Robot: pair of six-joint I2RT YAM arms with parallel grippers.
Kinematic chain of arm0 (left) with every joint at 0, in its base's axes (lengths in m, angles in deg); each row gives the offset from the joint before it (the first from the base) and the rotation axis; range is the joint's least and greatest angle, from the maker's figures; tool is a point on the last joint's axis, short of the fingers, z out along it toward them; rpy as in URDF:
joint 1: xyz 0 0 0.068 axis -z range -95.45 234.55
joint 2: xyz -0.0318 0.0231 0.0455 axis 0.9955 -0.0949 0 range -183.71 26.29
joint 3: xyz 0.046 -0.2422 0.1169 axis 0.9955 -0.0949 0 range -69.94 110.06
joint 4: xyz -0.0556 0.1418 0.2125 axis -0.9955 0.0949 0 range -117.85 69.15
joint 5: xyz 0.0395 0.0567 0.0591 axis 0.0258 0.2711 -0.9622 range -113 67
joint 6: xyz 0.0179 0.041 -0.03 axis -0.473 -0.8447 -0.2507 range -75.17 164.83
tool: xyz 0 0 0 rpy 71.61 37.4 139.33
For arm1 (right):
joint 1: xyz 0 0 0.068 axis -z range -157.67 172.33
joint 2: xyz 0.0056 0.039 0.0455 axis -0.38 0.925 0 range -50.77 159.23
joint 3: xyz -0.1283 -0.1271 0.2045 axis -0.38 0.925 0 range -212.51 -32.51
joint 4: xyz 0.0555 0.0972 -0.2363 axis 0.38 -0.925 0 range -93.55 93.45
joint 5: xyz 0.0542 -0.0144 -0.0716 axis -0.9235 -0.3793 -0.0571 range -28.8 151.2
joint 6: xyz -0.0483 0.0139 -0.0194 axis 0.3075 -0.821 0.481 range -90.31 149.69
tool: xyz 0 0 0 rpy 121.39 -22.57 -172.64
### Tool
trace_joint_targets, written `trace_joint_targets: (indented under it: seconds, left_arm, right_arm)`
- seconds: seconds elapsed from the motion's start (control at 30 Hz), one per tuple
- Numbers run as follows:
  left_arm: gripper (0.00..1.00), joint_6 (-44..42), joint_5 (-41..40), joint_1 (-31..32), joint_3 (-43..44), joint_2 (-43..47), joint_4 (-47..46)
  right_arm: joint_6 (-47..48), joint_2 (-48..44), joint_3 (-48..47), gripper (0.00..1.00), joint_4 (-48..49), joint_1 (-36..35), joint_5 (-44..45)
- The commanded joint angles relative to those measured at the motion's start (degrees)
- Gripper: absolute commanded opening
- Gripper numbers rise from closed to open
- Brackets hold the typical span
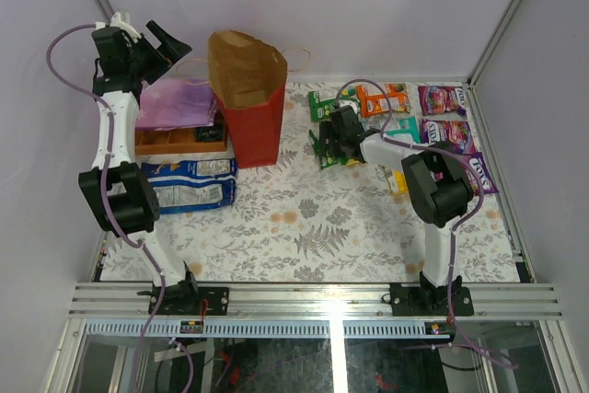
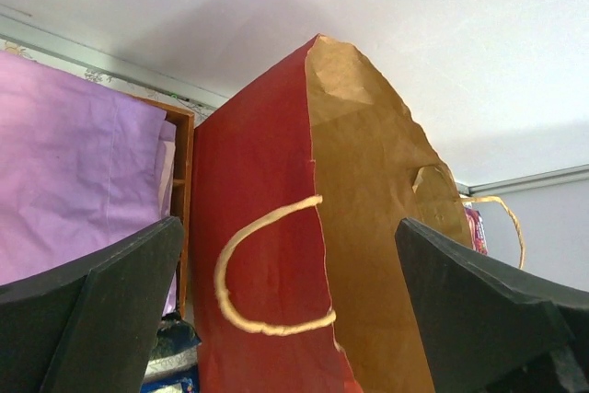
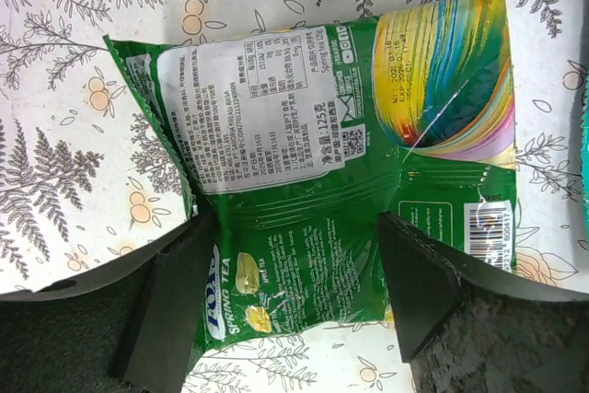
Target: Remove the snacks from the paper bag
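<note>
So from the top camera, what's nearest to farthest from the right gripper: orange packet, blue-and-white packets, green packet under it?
1. Green packet, right under the right gripper.
2. Orange packet, behind it, to the right.
3. Blue-and-white packets, far left.

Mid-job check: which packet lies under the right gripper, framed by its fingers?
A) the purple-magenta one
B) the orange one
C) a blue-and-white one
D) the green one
D: the right wrist view shows the green packet lying flat on the fern-print table, with the right gripper over it and its fingers standing apart on either side.
</note>
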Motion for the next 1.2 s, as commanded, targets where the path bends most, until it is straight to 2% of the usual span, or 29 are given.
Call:
trace_joint_targets:
  seconds: [0.0, 0.47, 0.6, 0.73, 0.8, 0.83, 0.87, 1.03, 1.17]
  left_arm:
    - [1.00, -0.4, 0.0, -1.3, -2.6, 4.6, -1.2]
    - [1.00, -1.0, 1.1, -1.9, -1.3, 7.1, 1.3]
    - [1.00, -1.4, 1.3, -2.1, -0.2, 7.3, 2.4]
    - [1.00, -2.7, -0.8, -2.1, 2.2, 7.9, 5.6]
    - [1.00, -3.5, -2.4, -2.1, 3.4, 8.9, 7.9]
    - [1.00, -3.7, -3.4, -2.2, 3.3, 9.7, 8.6]
    - [1.00, -3.4, -4.2, -2.2, 2.5, 10.8, 8.7]
    - [1.00, -5.2, -12.8, 2.2, -2.7, 17.9, 9.1]
    - [1.00, -8.6, -20.9, 7.0, -3.4, 20.0, 11.6]
  right_arm:
    - [2.1, 1.5, 0.8, 0.78, -3.1, -0.5, 5.2]
    - [-4.4, 10.9, -18.2, 0.78, -15.8, -0.4, 8.6]
    - [-4.8, 10.2, -20.6, 0.78, -16.4, -0.5, 9.0]
    - [-2.4, 4.8, -22.8, 0.81, -17.4, -0.2, 7.0]
    - [-1.6, 0.3, -22.2, 0.89, -17.2, -0.1, 6.8]
    - [-1.5, -2.4, -21.5, 0.97, -16.9, 0.1, 6.9]
    - [-1.4, -4.8, -20.3, 1.00, -16.3, 0.5, 6.4]
    - [-4.3, -16.0, -11.1, 0.99, -14.2, 3.9, 0.2]
    - [-4.9, -24.8, 0.8, 0.99, -14.3, 4.5, 1.6]
